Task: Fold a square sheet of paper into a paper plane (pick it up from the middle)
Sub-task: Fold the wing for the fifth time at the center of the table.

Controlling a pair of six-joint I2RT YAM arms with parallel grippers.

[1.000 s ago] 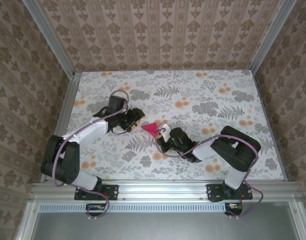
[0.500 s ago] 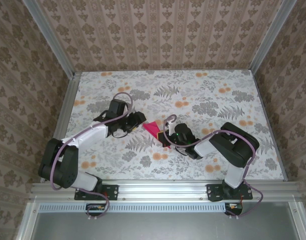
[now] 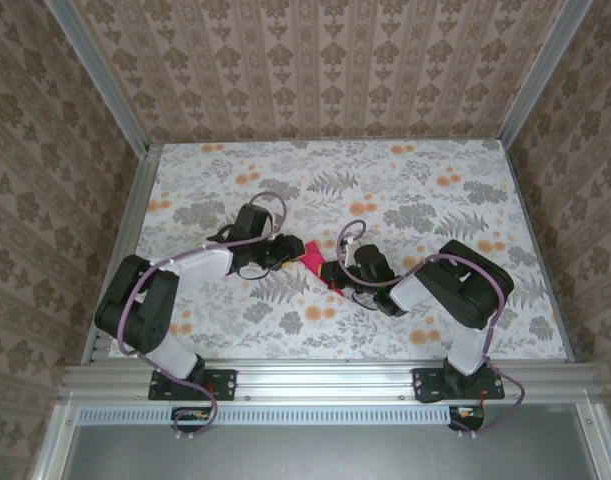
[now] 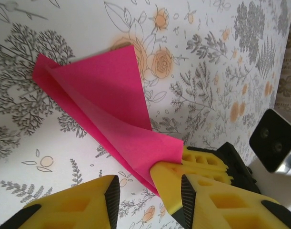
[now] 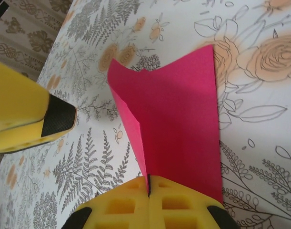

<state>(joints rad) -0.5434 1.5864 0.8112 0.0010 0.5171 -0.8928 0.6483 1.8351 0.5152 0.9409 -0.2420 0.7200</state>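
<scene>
The pink sheet of paper (image 3: pixel 312 258) is folded into a pointed shape with a raised centre crease and lies low over the table's middle. My right gripper (image 3: pixel 332 272) is shut on its near end; in the right wrist view the crease of the paper (image 5: pixel 176 119) runs into the closed right gripper (image 5: pixel 148 185). My left gripper (image 3: pixel 288 252) faces it from the left. Seen from the left wrist, the left gripper (image 4: pixel 150 191) is open, and a yellow fingertip (image 4: pixel 169 183) of the right gripper and the corner of the paper (image 4: pixel 107 105) lie between its jaws.
The floral tablecloth (image 3: pixel 405 190) covers the table, with patterned walls and metal rails on three sides. A left fingertip (image 5: pixel 50 119) shows at the left of the right wrist view, close to the paper. The two arms nearly meet in the middle.
My left gripper has moved right up to the paper and its jaws have narrowed. The right gripper kept its hold and shifted slightly.
</scene>
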